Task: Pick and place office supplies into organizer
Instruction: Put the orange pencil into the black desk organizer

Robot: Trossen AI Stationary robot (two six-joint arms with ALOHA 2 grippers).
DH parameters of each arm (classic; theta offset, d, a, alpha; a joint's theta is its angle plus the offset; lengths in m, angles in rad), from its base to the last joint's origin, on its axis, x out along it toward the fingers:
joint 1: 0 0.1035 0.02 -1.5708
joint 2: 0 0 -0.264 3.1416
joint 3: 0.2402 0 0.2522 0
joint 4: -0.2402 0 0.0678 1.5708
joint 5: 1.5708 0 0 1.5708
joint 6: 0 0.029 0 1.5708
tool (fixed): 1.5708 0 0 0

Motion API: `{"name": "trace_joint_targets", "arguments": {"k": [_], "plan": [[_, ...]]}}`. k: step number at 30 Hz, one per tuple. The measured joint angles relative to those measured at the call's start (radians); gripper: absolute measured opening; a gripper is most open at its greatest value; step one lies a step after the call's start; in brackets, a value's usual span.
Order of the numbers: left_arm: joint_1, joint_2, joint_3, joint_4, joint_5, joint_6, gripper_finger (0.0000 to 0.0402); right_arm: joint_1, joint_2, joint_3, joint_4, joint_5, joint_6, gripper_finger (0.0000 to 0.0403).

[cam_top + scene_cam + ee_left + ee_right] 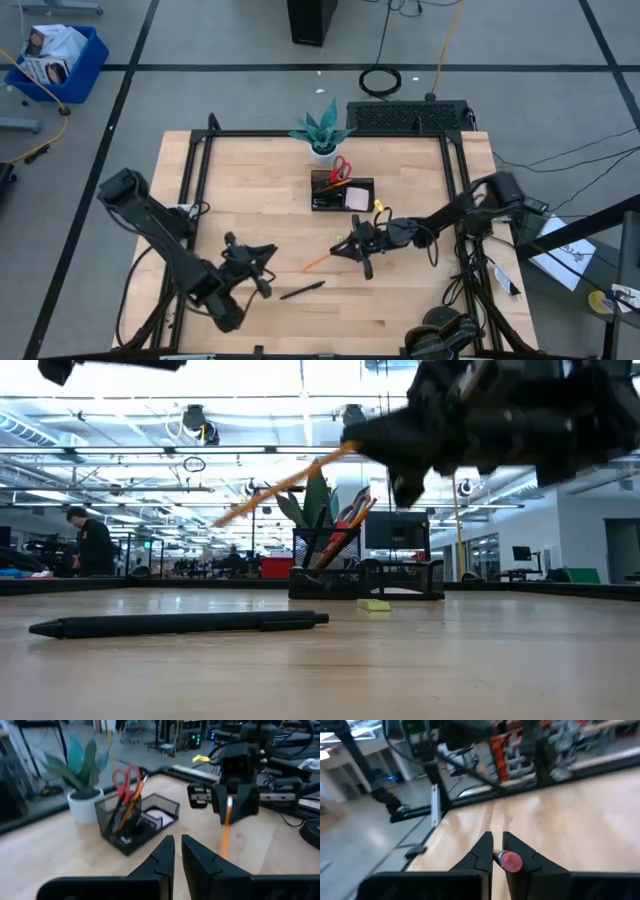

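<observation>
Right gripper (352, 250) clamped on orange pencil (318, 262), raised tilted over table (250, 200) near organizer (342, 193); left gripper (262, 268) closed, empty; black pen (302, 290) flat on table.

My right hand (498, 851) hides only a little of the orange pencil (508, 861), and the organizer's (345, 193) small contents blur together.

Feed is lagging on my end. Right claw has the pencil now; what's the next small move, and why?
Probably carry it toward the organizer. The right claw is shut on the pencil, already lifted clear of the table, and the organizer's taller compartment already holds scissors upright.
</observation>
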Motion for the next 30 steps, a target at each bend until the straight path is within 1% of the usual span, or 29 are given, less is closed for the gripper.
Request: {"name": "trace_joint_targets", "arguments": {"k": [3,7,10,13,17,19,21,24,28,30], "plan": [[0.007,-0.034,0.0,0.0,-0.016,0.066,0.0037,-0.005,-0.123,0.0,-0.131,0.093,-0.074,0.0017],[0.037,-0.056,0.0,-0.001,-0.028,0.176,0.0037,-0.017,-0.306,0.008,-0.354,0.239,-0.177,0.0018],[0.059,-0.059,0.0,-0.001,-0.043,0.221,0.0037,-0.028,-0.417,0.049,-0.542,0.313,-0.235,0.0019],[0.083,-0.059,0.0,-0.01,-0.05,0.253,0.0037,-0.047,-0.483,0.115,-0.701,0.372,-0.266,0.0019],[0.114,-0.059,0.0,-0.017,-0.043,0.268,0.0037,-0.095,-0.497,0.222,-0.892,0.386,-0.296,0.0019],[0.127,-0.059,0.0,-0.024,-0.008,0.272,0.0037,-0.128,-0.478,0.272,-0.965,0.386,-0.301,0.0019],[0.138,-0.059,0.0,-0.027,0.031,0.279,0.0037,-0.161,-0.453,0.31,-1.011,0.386,-0.309,0.0019],[0.144,-0.059,0.0,-0.025,0.052,0.294,0.0037,-0.204,-0.422,0.355,-1.062,0.387,-0.34,0.0019],[0.154,-0.059,-0.009,0.001,0.024,0.308,0.0028,-0.246,-0.413,0.406,-1.105,0.386,-0.346,0.0019],[0.176,-0.059,-0.025,0.078,0.023,0.333,0.0013,-0.262,-0.413,0.417,-1.133,0.387,-0.346,0.0019]]}}
